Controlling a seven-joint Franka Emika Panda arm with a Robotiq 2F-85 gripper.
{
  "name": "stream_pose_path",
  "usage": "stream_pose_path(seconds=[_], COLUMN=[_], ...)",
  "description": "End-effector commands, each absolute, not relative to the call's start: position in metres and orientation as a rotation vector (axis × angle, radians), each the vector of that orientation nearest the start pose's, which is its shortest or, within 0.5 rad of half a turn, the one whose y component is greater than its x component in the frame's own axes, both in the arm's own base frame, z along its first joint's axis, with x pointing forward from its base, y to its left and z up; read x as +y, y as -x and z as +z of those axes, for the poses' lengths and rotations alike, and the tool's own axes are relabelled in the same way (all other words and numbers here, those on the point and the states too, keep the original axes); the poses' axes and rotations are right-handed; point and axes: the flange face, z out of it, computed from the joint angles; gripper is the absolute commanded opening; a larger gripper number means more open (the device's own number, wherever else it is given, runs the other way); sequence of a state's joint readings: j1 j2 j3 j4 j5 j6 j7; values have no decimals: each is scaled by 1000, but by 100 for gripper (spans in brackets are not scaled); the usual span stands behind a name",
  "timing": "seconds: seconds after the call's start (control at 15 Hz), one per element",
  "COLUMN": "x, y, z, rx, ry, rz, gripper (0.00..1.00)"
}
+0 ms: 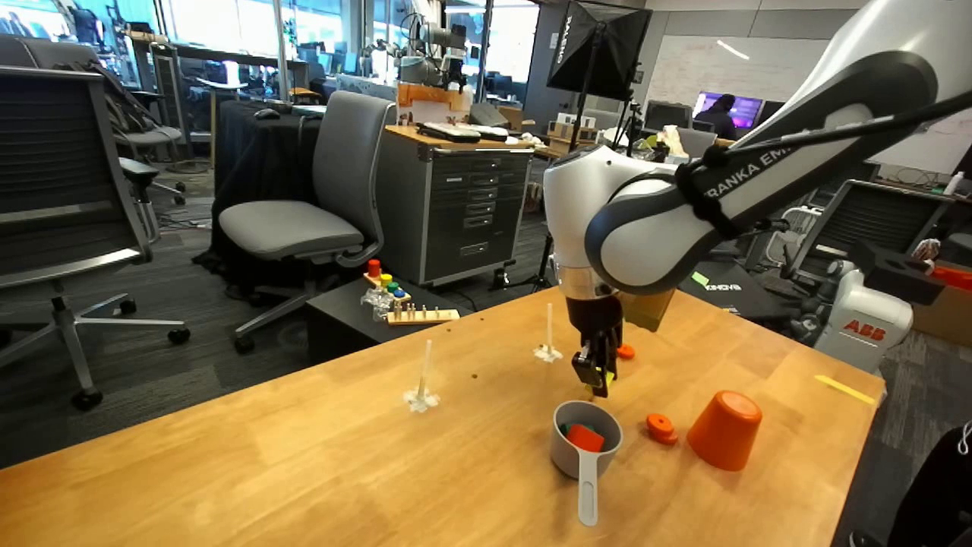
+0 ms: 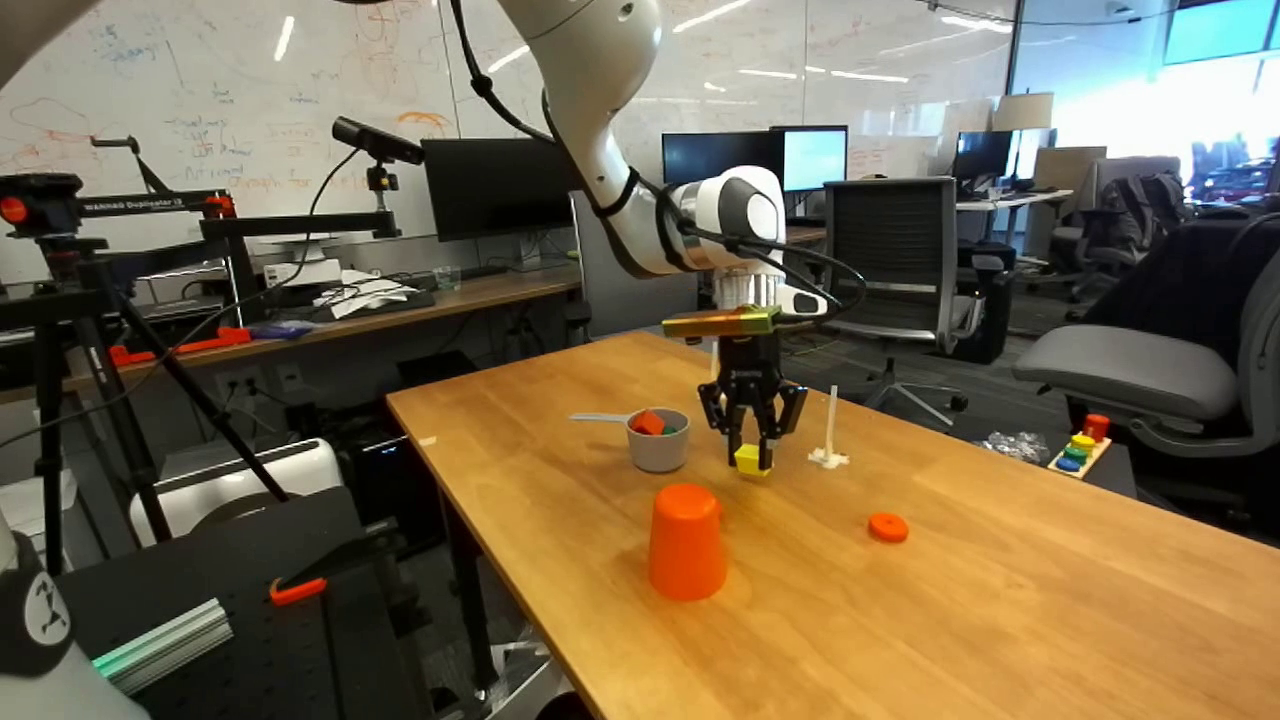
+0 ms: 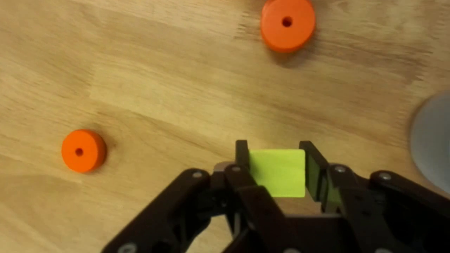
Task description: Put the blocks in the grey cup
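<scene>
My gripper (image 3: 276, 156) is shut on a yellow block (image 3: 281, 174), with a finger on either side. The block also shows between the fingertips in an exterior view (image 2: 752, 460), low over the table; I cannot tell whether it touches. The grey cup (image 1: 563, 454) stands upright beside the gripper, its long handle pointing away. It also shows in an exterior view (image 2: 658, 455) and partly at the right edge of the wrist view (image 3: 432, 140). A red block (image 1: 585, 438) and a dark green block (image 2: 668, 430) lie inside the cup. An orange block is not clearly seen.
An orange cup (image 1: 725, 431) stands upside down near the grey cup. Orange round pieces with centre holes (image 3: 288, 26) (image 3: 83, 151) lie on the table. Two thin upright pegs (image 1: 425, 380) (image 1: 549, 334) are fixed to the table.
</scene>
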State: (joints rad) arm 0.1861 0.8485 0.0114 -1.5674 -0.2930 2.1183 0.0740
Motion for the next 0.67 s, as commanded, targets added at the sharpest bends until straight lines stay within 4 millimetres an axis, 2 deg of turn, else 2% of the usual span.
stream_pose_path(seconds=[0.0, 0.33, 0.6], x=[148, 183, 203], y=[-646, -634, -618], z=[156, 191, 194], rx=[-574, -634, -664], ry=[3283, 3271, 3253], rz=[373, 299, 321], gripper=[18, 17, 17])
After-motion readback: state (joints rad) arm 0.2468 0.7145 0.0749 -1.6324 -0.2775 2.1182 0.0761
